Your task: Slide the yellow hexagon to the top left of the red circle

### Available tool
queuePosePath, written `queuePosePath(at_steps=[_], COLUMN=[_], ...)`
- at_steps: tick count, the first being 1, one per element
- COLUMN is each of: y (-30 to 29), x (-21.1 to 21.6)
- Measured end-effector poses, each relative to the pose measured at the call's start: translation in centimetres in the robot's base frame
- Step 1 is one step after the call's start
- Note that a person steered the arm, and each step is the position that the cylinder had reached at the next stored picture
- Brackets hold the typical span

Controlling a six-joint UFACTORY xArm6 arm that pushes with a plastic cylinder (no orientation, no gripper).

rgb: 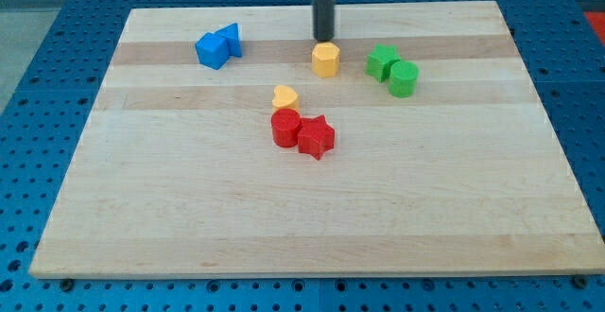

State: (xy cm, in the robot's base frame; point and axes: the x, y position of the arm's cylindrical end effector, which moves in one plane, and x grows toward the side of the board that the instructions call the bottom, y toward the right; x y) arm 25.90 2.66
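The yellow hexagon [325,59] stands near the view's top, a little right of centre. My tip [325,39] is just above it, at or almost at its top edge. The red circle [285,128] stands at the board's middle, below and left of the hexagon. A yellow heart [285,96] sits right above the red circle, touching it or nearly so. A red star [317,137] touches the red circle on its right.
Two blue blocks [217,46] sit together at the view's top left. A green block [383,60] and a green cylinder [404,78] sit together right of the hexagon. The wooden board [302,217] lies on a blue perforated table.
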Motion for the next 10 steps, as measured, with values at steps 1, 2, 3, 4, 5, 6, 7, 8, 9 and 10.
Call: queuePosePath(at_steps=[1,2,3,4,5,6,7,8,9,10], y=[0.2,0.7,0.7,0.4,-0.1,-0.3,-1.6,-2.3,-2.7,-4.7], x=[0.0,2.3,5.0,6.7,6.9,6.9,6.9,6.9,6.9,7.2])
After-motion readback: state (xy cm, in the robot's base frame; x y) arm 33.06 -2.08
